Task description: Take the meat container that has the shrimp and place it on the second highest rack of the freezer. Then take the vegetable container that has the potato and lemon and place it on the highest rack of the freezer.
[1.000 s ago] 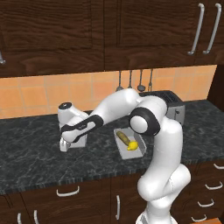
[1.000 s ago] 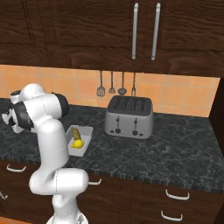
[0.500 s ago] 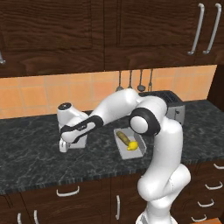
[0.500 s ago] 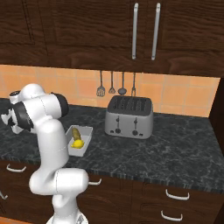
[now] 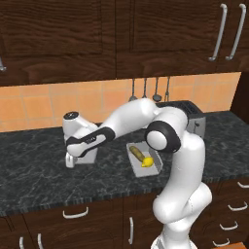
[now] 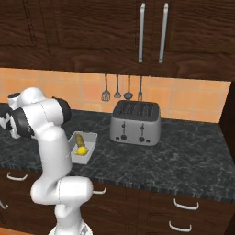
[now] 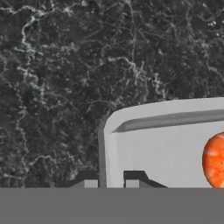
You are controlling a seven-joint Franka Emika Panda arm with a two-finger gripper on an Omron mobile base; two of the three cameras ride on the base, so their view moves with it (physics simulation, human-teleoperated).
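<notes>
The meat container [image 7: 166, 148], a white tray, lies on the black counter with the orange shrimp [image 7: 215, 160] inside at its right. My gripper [image 7: 111, 183] is shut on the tray's left wall, one fingertip [image 7: 89, 183] outside and the other inside. In the left base view the hand [image 5: 73, 156] reaches low over this tray [image 5: 89, 156]. The vegetable container [image 5: 154, 168] sits to its right, holding the brown potato [image 5: 137, 152] and the yellow lemon [image 5: 147, 162]; it also appears as a white tray [image 6: 90, 140] beside the arm. The freezer and its racks are out of view.
A silver toaster [image 6: 135, 123] stands on the dark speckled counter [image 6: 183, 160] right of the vegetable container. Utensils [image 6: 117, 89] hang on the orange tiled wall. Dark wood cabinets [image 5: 121, 34] run overhead, and drawers [image 5: 73, 219] sit below the counter edge.
The jaws have closed a touch more on the tray wall. The arm has shifted a little; the vegetable tray stays where it was.
</notes>
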